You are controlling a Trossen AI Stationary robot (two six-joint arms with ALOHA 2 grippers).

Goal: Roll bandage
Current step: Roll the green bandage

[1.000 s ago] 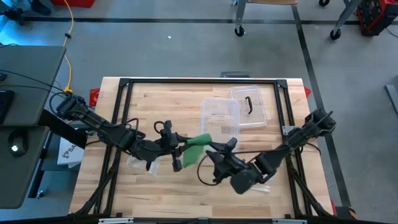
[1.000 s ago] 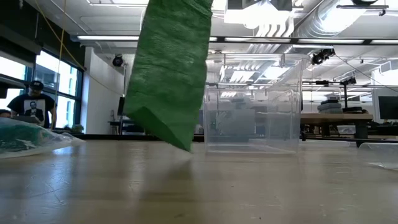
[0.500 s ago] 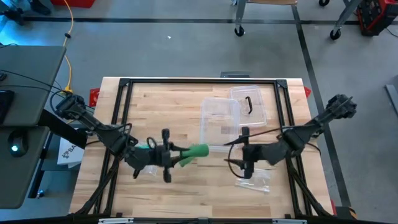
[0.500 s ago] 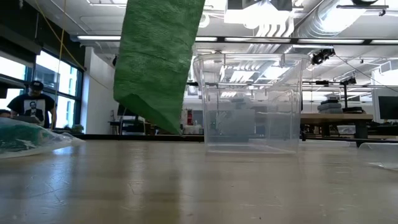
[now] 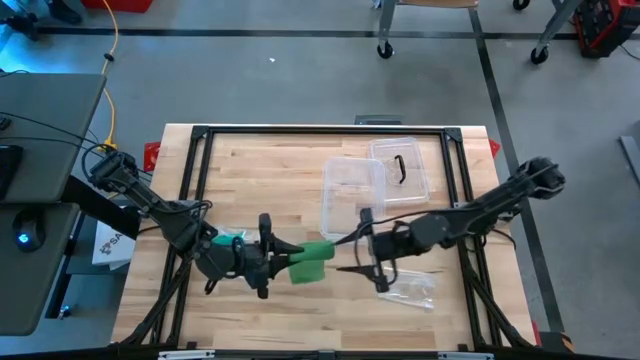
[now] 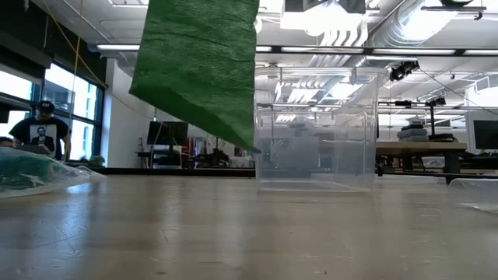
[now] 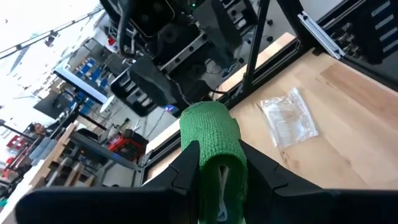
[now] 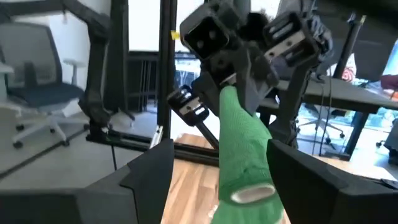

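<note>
A green bandage, loosely rolled, is held above the table's near middle by my left gripper, which is shut on it. The low view shows the bandage hanging clear of the tabletop. My right gripper is open just to the right of the bandage. In the right wrist view its two fingers stand wide apart on either side of the bandage's free end without touching it. My left gripper pinches the bandage's left end between its two fingers. The fingers come level from the table's left and lie along the roll. The roll sticks out past the fingertips toward the right, lifted clear of the table.
A clear plastic box stands behind the grippers, its lid with a black handle beside it. A clear plastic bag lies at the near right. Another bag lies at the left. A person stands in the room beyond.
My right gripper first drew back toward the table's right edge, then came back left to the bandage's free end, staying open. My left gripper has shifted a little toward the near edge with the bandage, which stays lifted clear.
</note>
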